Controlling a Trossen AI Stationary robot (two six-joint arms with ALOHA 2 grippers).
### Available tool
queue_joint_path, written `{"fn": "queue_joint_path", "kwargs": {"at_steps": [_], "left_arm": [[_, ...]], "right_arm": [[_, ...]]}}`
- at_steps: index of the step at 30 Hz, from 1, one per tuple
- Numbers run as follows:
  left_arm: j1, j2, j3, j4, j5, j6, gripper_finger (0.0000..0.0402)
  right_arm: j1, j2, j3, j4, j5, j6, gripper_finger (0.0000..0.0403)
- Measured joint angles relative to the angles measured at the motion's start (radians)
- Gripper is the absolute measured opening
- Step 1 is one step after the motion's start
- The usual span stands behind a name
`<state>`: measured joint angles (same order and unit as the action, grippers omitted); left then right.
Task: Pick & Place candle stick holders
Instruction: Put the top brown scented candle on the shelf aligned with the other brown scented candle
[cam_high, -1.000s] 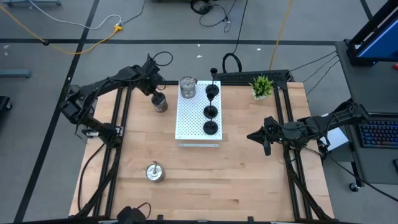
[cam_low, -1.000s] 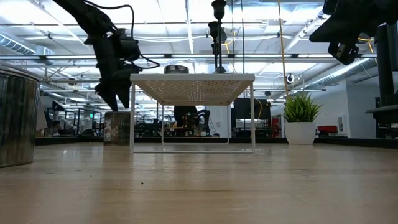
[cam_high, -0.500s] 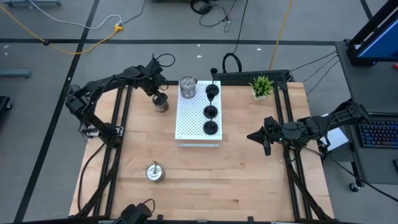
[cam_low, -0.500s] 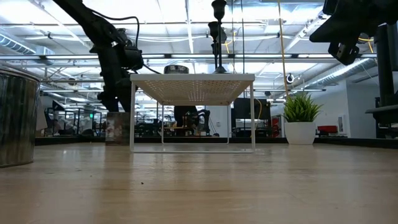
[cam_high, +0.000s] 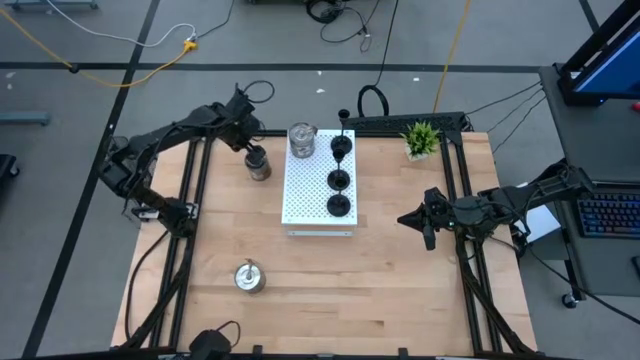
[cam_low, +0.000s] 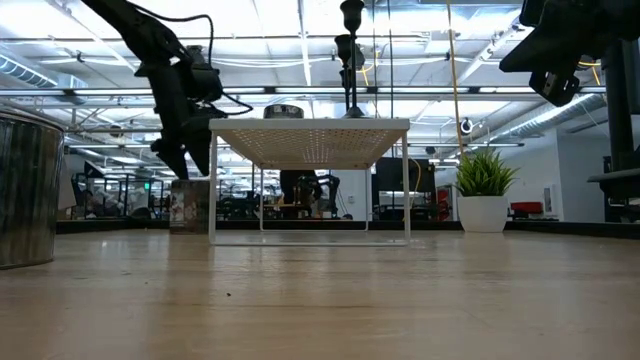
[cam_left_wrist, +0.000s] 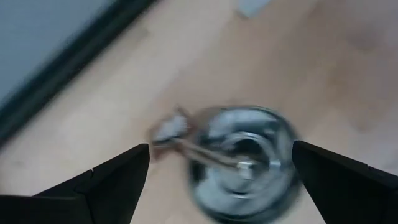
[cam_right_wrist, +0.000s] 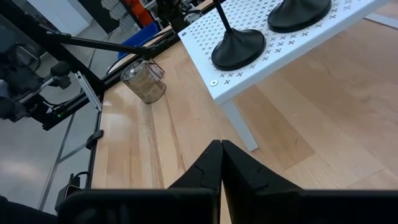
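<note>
Directly beneath left pincer (cam_left_wrist: 221, 165): silver holder (cam_left_wrist: 245, 163)

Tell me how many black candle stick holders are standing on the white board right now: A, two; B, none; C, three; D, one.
C: the high view shows three black candle stick holders in a row along one side of the white perforated board, with a cup at its far corner.
</note>
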<state>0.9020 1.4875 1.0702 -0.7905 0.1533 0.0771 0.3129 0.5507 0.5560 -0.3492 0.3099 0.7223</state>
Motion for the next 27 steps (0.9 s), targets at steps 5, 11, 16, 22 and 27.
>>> {"fn": "queue_joint_path", "kwargs": {"at_steps": [5,11,16,22,27], "left_arm": [[-0.033,0.034,0.0,0.002,0.019,0.003,0.04],[-0.047,0.058,0.003,0.017,0.034,0.001,0.04],[-0.047,0.058,0.003,0.016,0.035,0.001,0.04],[-0.046,0.043,0.001,0.008,0.043,0.002,0.04],[-0.047,0.04,0.001,0.003,0.077,0.016,0.04]], "right_arm": [[0.0,0.0,0.0,0.0,0.001,0.0,0.0],[0.0,0.0,0.0,0.0,0.001,0.015,0.0],[0.0,0.0,0.0,0.0,0.002,0.018,0.0],[0.0,0.0,0.0,0.0,0.002,0.022,0.0],[0.0,0.0,0.0,0.0,0.003,0.025,0.0]]}}
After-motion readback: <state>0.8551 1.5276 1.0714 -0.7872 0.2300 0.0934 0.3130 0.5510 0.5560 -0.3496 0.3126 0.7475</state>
